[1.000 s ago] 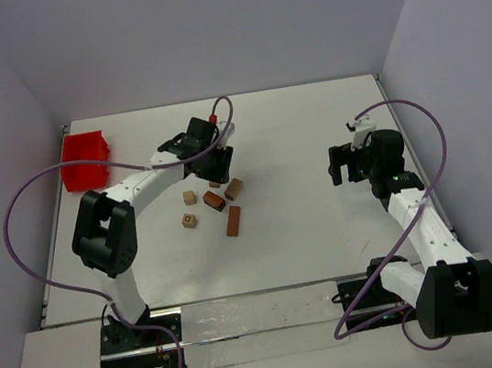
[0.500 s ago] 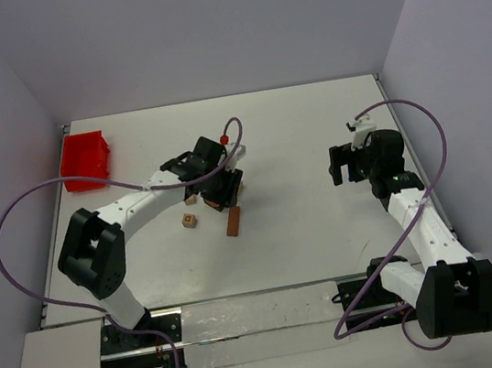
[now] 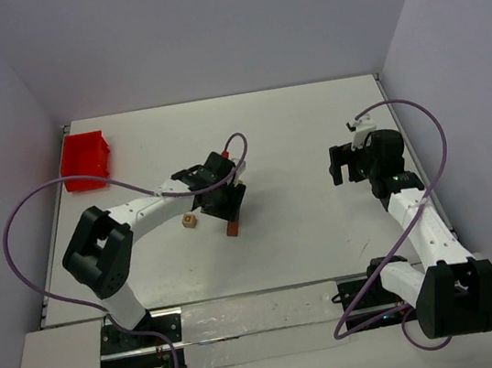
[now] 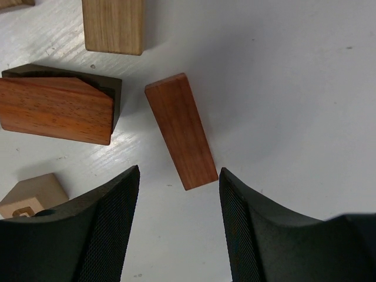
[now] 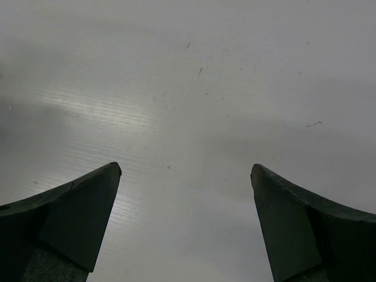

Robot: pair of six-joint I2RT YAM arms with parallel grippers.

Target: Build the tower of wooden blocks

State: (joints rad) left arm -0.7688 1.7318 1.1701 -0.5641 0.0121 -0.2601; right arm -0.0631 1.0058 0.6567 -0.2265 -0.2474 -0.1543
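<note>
The wood blocks lie loose and flat on the white table; no stacked tower shows. In the left wrist view a long reddish-brown block (image 4: 181,130) lies at a slant. Its near end sits just ahead of my left gripper (image 4: 178,171), which is open and touches nothing. Left of it is a reddish wedge-cut block with a dark side (image 4: 56,108), a tan block (image 4: 113,26) lies at the top, and a tan cube (image 4: 32,194) is beside my left finger (image 4: 100,229). From above, my left gripper (image 3: 226,204) covers most of the blocks. The long block's end (image 3: 232,229) and the tan cube (image 3: 190,220) show. My right gripper (image 3: 343,165) hangs open over bare table.
A red plastic tray (image 3: 85,160) stands at the far left corner of the table. Purple cables loop from both arms. Grey walls close in the table on three sides. The right wrist view shows only bare white table (image 5: 188,88).
My left gripper has come toward the near side and down over the blocks, and its jaws have spread wider. The right arm has not moved.
</note>
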